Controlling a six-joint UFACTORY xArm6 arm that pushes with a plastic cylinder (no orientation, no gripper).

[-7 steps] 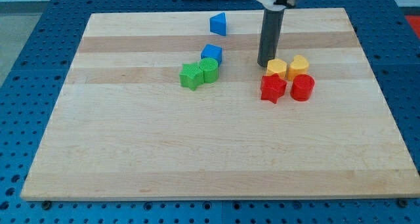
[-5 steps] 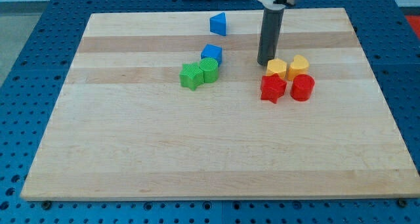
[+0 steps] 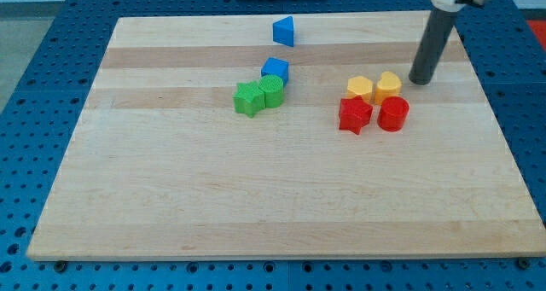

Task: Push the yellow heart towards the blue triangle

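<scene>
The yellow heart [image 3: 389,85] sits right of centre, next to a yellow block [image 3: 359,89] on its left. The blue triangle [image 3: 284,31] stands near the view's top, about at the centre from left to right. My tip [image 3: 419,81] rests on the board just to the right of the yellow heart, a small gap apart from it. The dark rod rises from there toward the view's top right.
A red star [image 3: 355,115] and a red cylinder [image 3: 393,113] lie just below the yellow blocks. A blue block [image 3: 275,69], a green cylinder [image 3: 271,91] and a green star [image 3: 249,98] cluster at centre left. The wooden board [image 3: 256,197] ends close to my tip's right.
My tip has moved from the left of the yellow block to the right side of the yellow heart. No block has moved.
</scene>
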